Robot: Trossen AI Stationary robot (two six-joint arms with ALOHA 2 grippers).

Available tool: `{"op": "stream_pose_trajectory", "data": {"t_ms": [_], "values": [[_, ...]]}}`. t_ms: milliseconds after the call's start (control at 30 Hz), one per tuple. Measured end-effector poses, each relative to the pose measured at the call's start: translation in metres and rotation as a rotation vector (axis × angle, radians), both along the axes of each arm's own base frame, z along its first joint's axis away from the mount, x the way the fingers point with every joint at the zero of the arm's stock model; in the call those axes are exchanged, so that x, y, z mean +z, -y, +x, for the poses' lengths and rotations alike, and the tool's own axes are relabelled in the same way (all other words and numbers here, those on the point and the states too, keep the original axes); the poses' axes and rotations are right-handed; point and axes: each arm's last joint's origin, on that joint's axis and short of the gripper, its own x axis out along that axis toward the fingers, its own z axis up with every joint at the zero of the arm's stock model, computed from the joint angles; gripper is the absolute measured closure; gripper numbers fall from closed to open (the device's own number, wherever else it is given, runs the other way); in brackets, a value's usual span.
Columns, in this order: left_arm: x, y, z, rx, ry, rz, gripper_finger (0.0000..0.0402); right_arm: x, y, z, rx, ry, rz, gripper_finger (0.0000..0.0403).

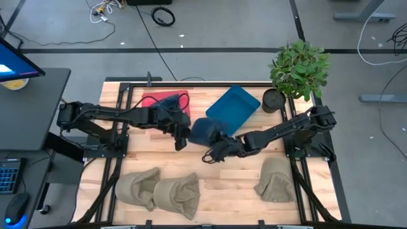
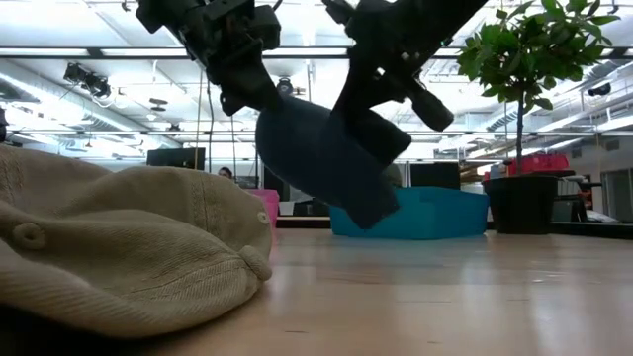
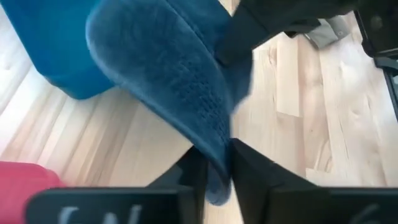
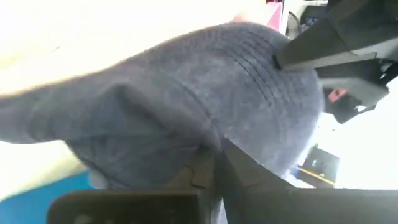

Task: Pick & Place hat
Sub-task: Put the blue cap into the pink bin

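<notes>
Both jaws clamping blue hat [image 1: 205,129] aloft

No text, label or number is readable in any view.

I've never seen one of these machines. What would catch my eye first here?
Mid-table, a blue hat hangs in the air, pinched from both sides by the left tool and the right tool. Behind it sit a tilted blue tray and a potted plant.
</notes>
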Motion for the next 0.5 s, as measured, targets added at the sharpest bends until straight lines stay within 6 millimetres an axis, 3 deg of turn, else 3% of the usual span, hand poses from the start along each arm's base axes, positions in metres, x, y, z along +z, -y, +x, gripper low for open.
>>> {"op": "stream_pose_trajectory", "data": {"t_ms": [133,333,500], "values": [[-0.001,-0.002,-0.001,0.005,-0.007,-0.003,0.0386,0.0,0.007,0.002,-0.01,0.017,0.063,0.0362],[-0.001,-0.01,-0.003,0.063,-0.02,-0.041,0.0383,0.0,0.011,0.004,-0.09,0.086,0.146,0.0319],[0.016,-0.023,-0.023,0.131,-0.012,-0.053,0.0388,0.002,0.01,0.003,-0.154,0.145,0.165,0.028]]}}
